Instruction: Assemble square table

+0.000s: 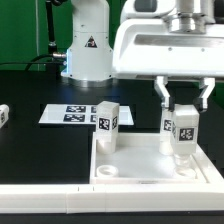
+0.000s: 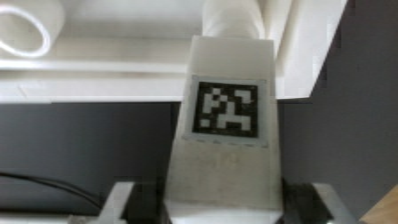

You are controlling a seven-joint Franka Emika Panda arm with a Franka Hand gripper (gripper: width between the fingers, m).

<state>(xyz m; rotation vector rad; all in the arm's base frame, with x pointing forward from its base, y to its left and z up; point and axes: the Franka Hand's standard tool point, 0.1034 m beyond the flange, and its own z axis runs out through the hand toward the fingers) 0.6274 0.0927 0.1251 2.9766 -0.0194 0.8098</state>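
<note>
Gripper [image 1: 184, 108] partly closed, clamped on upright leg [image 1: 183, 130] at the tabletop's [image 1: 150, 172] near corner — exterior view's right. Judgement: hold the leg vertical, centred on that corner, before seating it — slow, no side load.

The white square plastic tabletop with raised rim [image 1: 102, 165] looks smooth and slightly glossy. The short white plastic block leg [image 2: 222, 175] looks matt and smooth, as does the black work table [image 1: 40, 150] beneath.
</note>
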